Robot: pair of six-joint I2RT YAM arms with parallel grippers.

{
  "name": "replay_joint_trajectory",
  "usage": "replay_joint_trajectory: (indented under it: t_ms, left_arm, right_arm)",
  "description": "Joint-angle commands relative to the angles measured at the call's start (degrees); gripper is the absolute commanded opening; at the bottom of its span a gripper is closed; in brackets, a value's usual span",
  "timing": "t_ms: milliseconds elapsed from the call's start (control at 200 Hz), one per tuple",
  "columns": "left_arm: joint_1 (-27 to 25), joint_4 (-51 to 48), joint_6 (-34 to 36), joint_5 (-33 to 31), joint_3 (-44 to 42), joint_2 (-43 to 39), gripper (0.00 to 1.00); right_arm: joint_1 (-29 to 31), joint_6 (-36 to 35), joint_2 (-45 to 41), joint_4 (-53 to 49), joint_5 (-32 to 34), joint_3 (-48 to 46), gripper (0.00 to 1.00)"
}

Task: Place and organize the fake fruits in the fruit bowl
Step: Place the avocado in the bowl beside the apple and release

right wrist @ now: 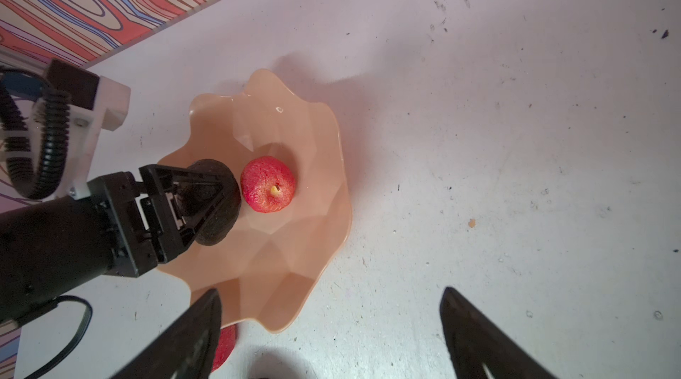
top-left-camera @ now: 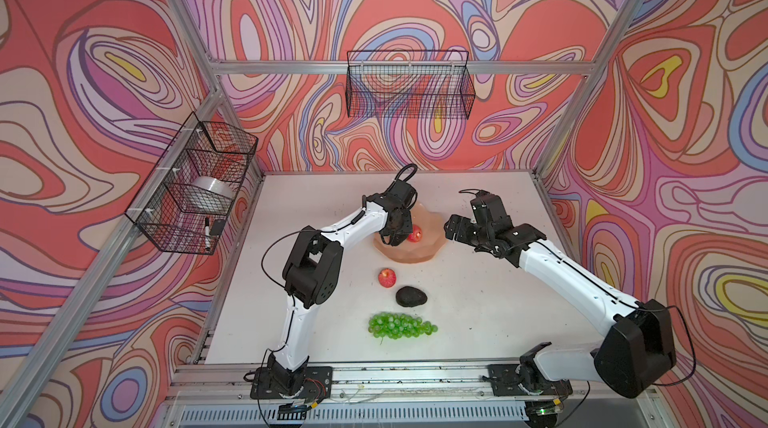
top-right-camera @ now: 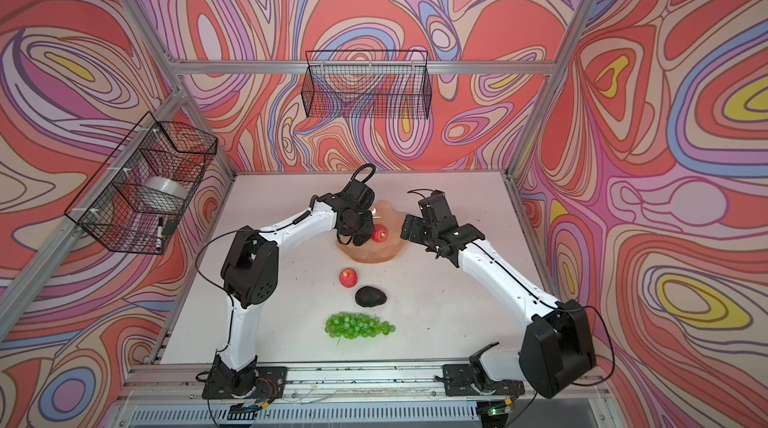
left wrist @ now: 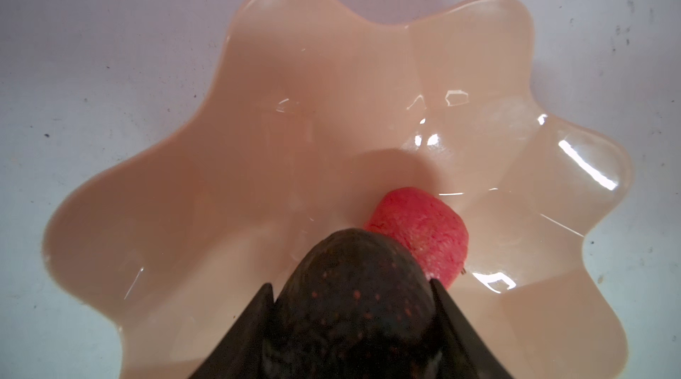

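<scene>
While my left gripper (left wrist: 352, 287) is about half open around a dark avocado (left wrist: 346, 259), I hold that fruit inside the rim of the peach bowl (left wrist: 258, 1), on its 9 o'clock side as both top views show it. One red apple (right wrist: 268, 183) lies stem-up near the middle of the bowl, and my avocado sits at its 9 o'clock, just beside it; I cannot tell whether the two touch. My right gripper (right wrist: 331, 292) hangs with its jaws wide apart and nothing between them, at the bowl's 3 o'clock. On the white table (top-left-camera: 478, 313), counted from the bowl, the second apple (top-left-camera: 387, 278) lies at 7 o'clock, the second avocado (top-left-camera: 410, 296) at 6 o'clock just beyond it, and the green grapes (top-left-camera: 401, 325) farther out at 6 o'clock.
</scene>
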Motion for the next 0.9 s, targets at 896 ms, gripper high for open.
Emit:
replay_joint_trajectory:
  t_ms: [896]
  left_arm:
    - [1.0, 14.9, -0.9, -12.2, -16.6, -31.2, 0.89]
  right_arm:
    - [14.9, -12.7, -6.6, -10.2, -9.6, -6.5, 0.88]
